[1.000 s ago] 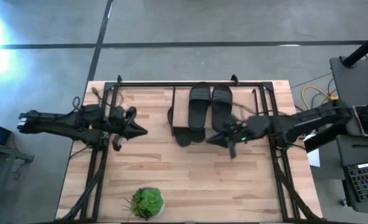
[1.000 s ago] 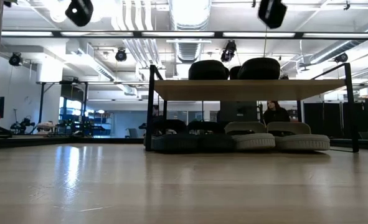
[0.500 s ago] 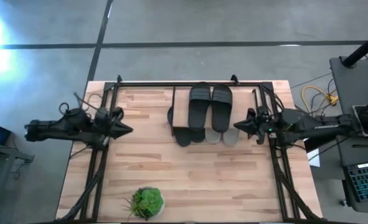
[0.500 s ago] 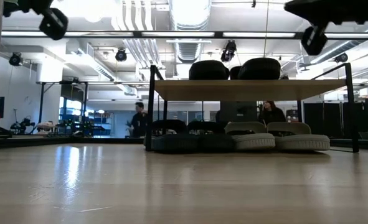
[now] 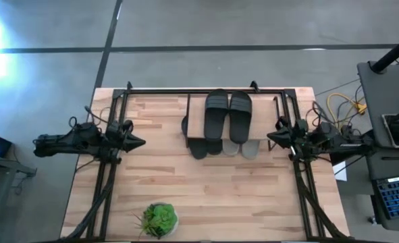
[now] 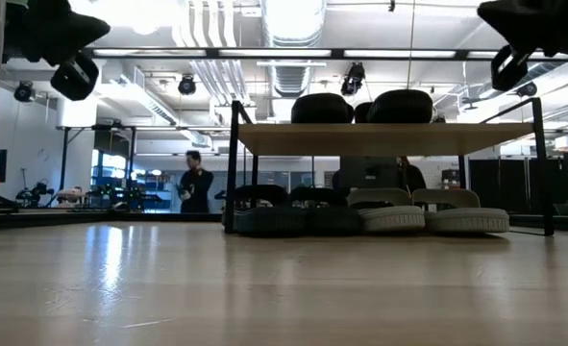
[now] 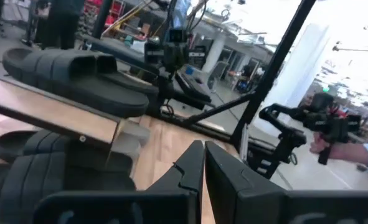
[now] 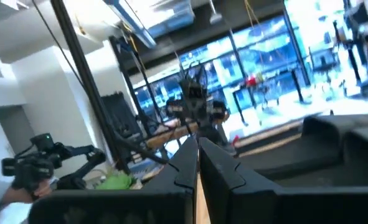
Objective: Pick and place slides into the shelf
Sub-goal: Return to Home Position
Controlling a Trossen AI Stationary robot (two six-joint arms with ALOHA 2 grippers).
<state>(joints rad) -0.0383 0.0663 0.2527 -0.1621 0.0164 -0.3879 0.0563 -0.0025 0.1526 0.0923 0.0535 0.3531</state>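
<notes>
The shelf [image 5: 198, 121] stands at the table's far middle. A black pair of slides [image 5: 228, 115] lies on its wooden top board [image 6: 384, 137]. Under the board, a dark pair [image 6: 284, 213] and a light grey pair [image 6: 428, 211] rest on the tabletop. My left gripper [image 5: 143, 142] hovers shut near the table's left edge and points at the shelf. My right gripper [image 5: 269, 138] hovers shut by the right edge, just right of the shelf. Both are empty, and their shut fingertips show in the left wrist view [image 7: 203, 146] and the right wrist view [image 8: 196, 140].
A small green plant [image 5: 160, 219] stands near the table's front edge, left of centre. Black frame rails [image 5: 104, 182] run along both sides of the table. A person [image 6: 195, 183] walks in the room behind. Bare wood [image 5: 213, 189] lies between the shelf and the front edge.
My right gripper has drawn back from in front of the shelf toward the table's right edge, sinking and rolling a little. My left gripper has pulled back toward the left edge and come lower. Both stayed shut. The slides have not moved.
</notes>
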